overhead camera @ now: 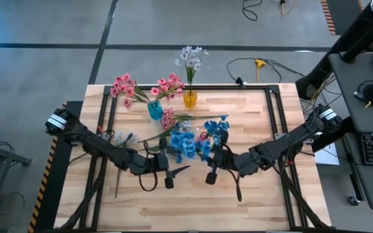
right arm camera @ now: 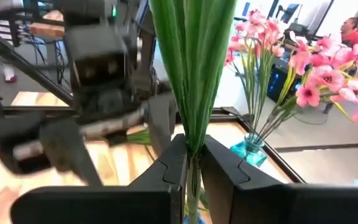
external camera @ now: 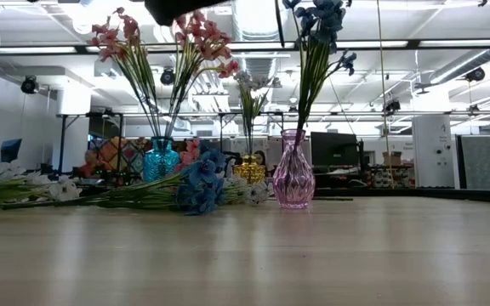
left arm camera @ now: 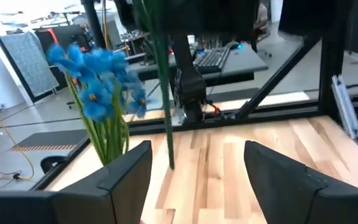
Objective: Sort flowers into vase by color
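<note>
Looking down on a wooden tabletop [overhead camera: 251, 194] with both arms reaching in toward the middle. Gripping a bundle of green stems [right arm camera: 194, 74] with the right pincer [right arm camera: 193, 146], fingers squeezed right together on them, stems running straight up between. Can't tell from the wrist view which colour of bloom tops that bundle.

Over to the left pincer [left arm camera: 197, 152] now: spread wide, holding nothing, with a single dark green stem [left arm camera: 163, 93] hanging in the gap and touching neither finger. Just beside it, a spray of bright blue flowers [left arm camera: 98, 74] on upright stems.

From overhead, spotting the left pincer [overhead camera: 173, 173] and the right pincer [overhead camera: 210, 173] close together near the tabletop's centre, just in front of a heap of blue flowers [overhead camera: 196, 139].

Sorted so far: pink flowers [overhead camera: 125, 87] standing in a teal vase [overhead camera: 155, 110], pale white-lavender flowers [overhead camera: 192, 58] standing in a yellow vase [overhead camera: 190, 98]. From table height, picking out a pink glass vase [external camera: 293, 178] too, upright, with blue blooms [external camera: 321, 17] rising high out of it.

Still lying flat: a pink spray [overhead camera: 168, 118] behind the blue heap, and white sprays [overhead camera: 118, 137] off to the left, under the left arm.
</note>
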